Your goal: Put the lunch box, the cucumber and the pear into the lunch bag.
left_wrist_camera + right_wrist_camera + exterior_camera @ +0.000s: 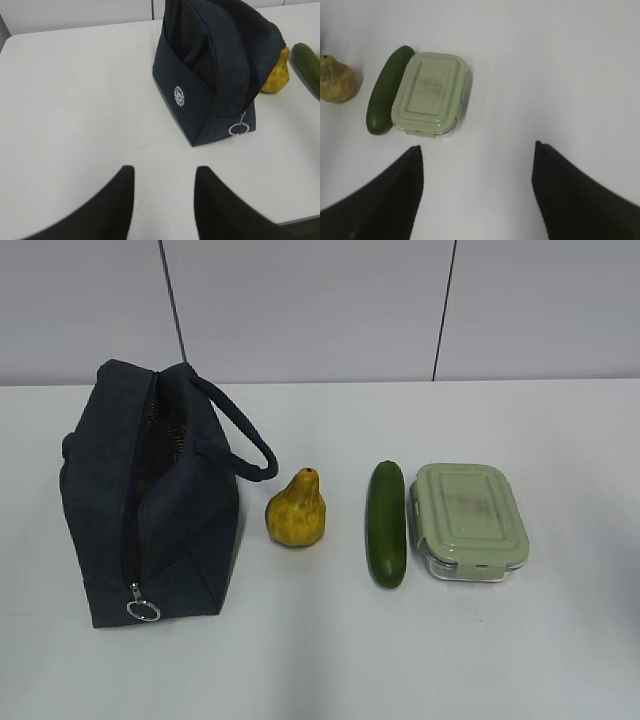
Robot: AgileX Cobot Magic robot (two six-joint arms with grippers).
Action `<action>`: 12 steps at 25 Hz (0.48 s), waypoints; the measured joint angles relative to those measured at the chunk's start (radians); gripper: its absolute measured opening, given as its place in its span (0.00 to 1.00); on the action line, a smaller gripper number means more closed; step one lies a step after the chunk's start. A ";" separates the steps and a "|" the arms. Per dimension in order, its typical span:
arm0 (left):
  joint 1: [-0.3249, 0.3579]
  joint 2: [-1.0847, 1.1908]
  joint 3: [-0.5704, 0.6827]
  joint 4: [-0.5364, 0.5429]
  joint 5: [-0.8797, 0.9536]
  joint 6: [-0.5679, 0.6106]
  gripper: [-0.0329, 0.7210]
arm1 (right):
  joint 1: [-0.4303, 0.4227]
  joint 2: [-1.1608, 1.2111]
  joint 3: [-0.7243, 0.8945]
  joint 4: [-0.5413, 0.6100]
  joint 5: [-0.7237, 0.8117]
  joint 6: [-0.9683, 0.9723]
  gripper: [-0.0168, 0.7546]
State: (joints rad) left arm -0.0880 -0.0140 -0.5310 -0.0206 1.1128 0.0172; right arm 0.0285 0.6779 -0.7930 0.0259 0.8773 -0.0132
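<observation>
A: How is the lunch bag (150,495) sitting on the desk (320,660)?

B: It is standing upright toward the left edge, with its top gaping open at the far end. The zipper is running down its near face, and the silver ring pull (143,610) is hanging at the bottom. Its strap handle (240,435) is looping out toward the pear.

A: And the food?

B: The pear (296,508) is standing upright just beside the bag, narrow end up, apart from everything else. The cucumber (386,524) is lying further toward the right edge, pointing from the far edge to the near one. The lunch box (469,521) is sitting right alongside it, lid on, and the two are touching or nearly so.

A: What are the arms doing?

B: The left tool (164,200) is hovering over bare desk near the front edge, short of the bag, with its jaws partly spread and nothing between them. The right tool (477,190) is hanging above the desk on the near side of the lunch box, jaws spread wide and gripping nothing. In the right wrist view the box and cucumber are lying beyond its left finger (395,195).
</observation>
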 joint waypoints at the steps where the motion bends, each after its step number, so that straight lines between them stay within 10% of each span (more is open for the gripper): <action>1: 0.000 0.000 0.000 0.000 0.000 0.000 0.36 | 0.000 0.050 -0.031 0.000 -0.004 0.000 0.71; 12: 0.000 0.000 0.000 0.000 0.000 0.000 0.36 | 0.000 0.485 -0.343 -0.094 0.039 0.000 0.71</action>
State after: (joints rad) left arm -0.0880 -0.0140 -0.5310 -0.0206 1.1128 0.0172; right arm 0.0285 1.1625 -1.1359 -0.0680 0.9166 -0.0132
